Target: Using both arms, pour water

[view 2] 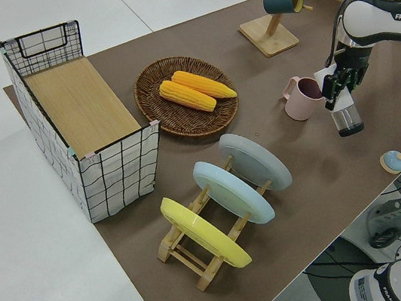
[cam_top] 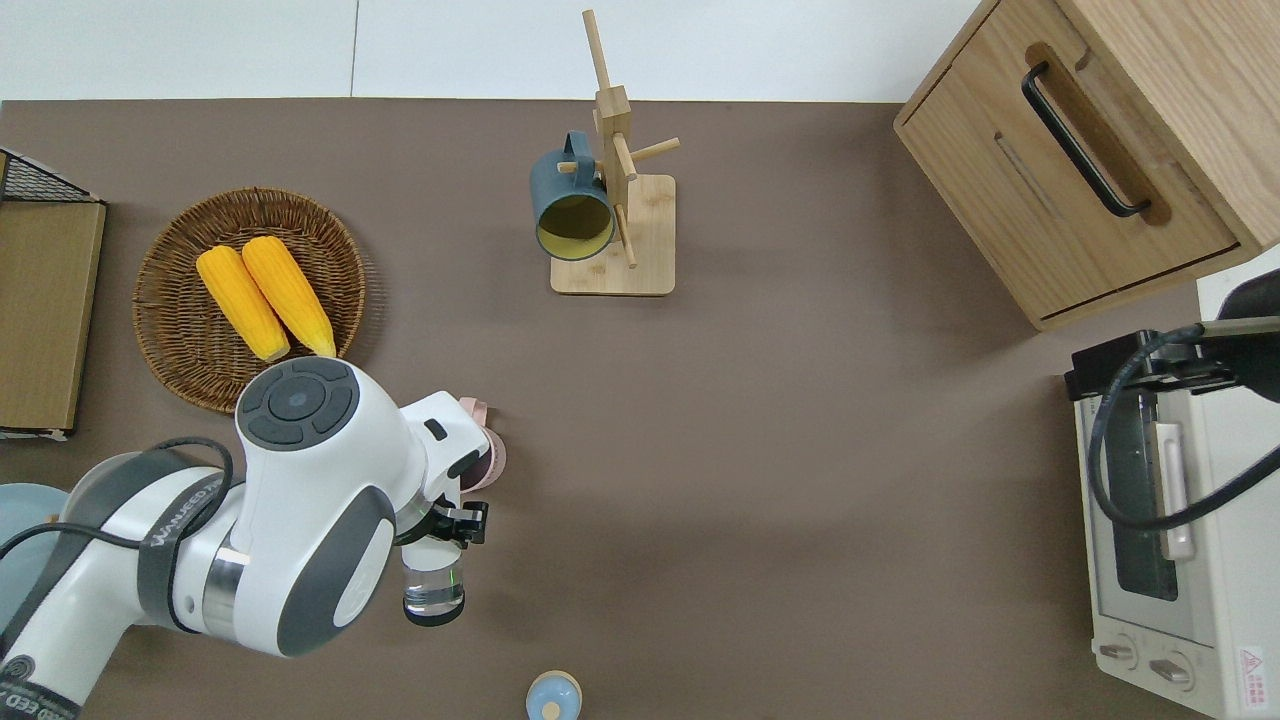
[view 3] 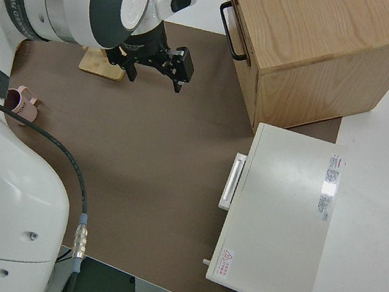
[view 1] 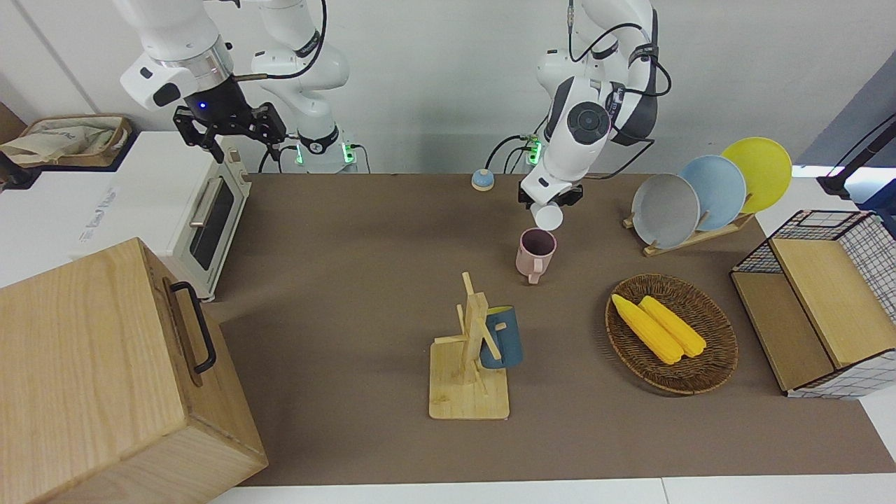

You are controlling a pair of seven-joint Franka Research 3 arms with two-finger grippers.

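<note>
The left claw (view 1: 550, 203) grips a clear plastic bottle (cam_top: 434, 592), its fingers closed on the bottle's wall, tipped well over so the mouth points at the pink ceramic mug (view 1: 535, 253) standing on the brown tabletop (cam_top: 760, 420) just beneath. By my reading the pour is under way or at its end; whether any water is in the bottle or the mug cannot be told. What is left is to right the bottle and set it down. The right claw (view 1: 231, 126) holds nothing, its fingers spread apart, and that arm looks parked, so the two-armed part is not evident here.

Counting from the robots outward:
- one small blue round knob (cam_top: 553, 697) nearest the arms
- one white toaster oven (cam_top: 1160, 520) at the right arm's end
- three plates, grey, blue and yellow, in one wooden plate rack (view 2: 203, 254)
- the one pink mug
- one round wicker basket (cam_top: 175, 330) holding two yellow corn cobs (cam_top: 265, 296)
- one wire crate with a wooden lid (view 2: 77, 112)
- one wooden cabinet with a black handle (cam_top: 1075, 160)
- one dark blue mug (cam_top: 570, 205) hung on one wooden mug tree (cam_top: 620, 170), farthest out
</note>
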